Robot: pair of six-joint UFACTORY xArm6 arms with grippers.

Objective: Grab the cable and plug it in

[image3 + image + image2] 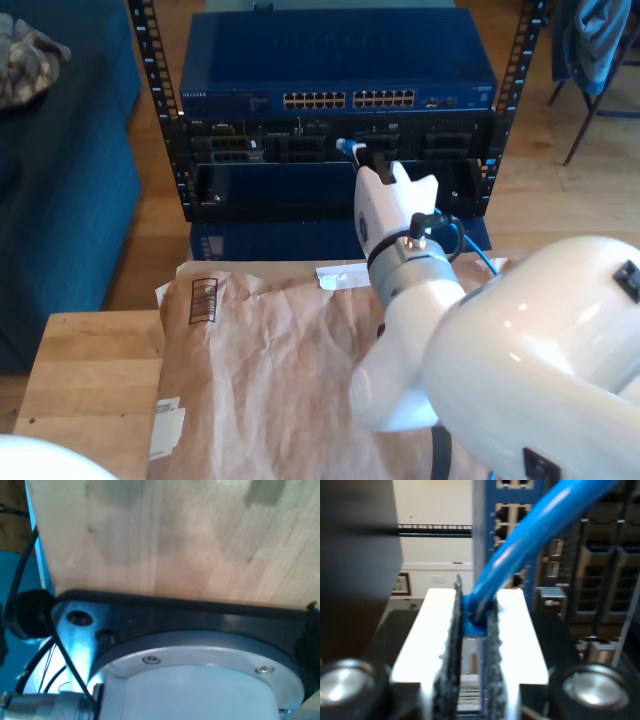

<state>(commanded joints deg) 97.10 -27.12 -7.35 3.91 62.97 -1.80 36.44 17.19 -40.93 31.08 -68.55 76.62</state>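
- Where the second wrist view looks along its jaws, the blue ethernet cable (530, 535) is seen pinched between the two serrated finger pads (451, 645), close behind its plug end.
- My second gripper (472, 630) is closed nearly to pad contact, with the cable alone between the pads; nothing else is touched.
- In the exterior view the same gripper (362, 160) is held up at the front of the rack, the cable tip (345, 148) just before the dark units beneath the blue network switch (335, 65). Whether the plug is seated cannot be told.
- The cable is judged light and limp along its run, stiff only near the plug; the plug's plastic clip is judged fragile. A hold just behind the plug is judged best, so the tip stays steerable.
- The trailing cable is seen beside the arm near the brown paper (270, 350).
- My first gripper's fingers cannot be made out: a wooden surface (190, 535) and a round metal flange (200, 665) are seen in the first wrist view.
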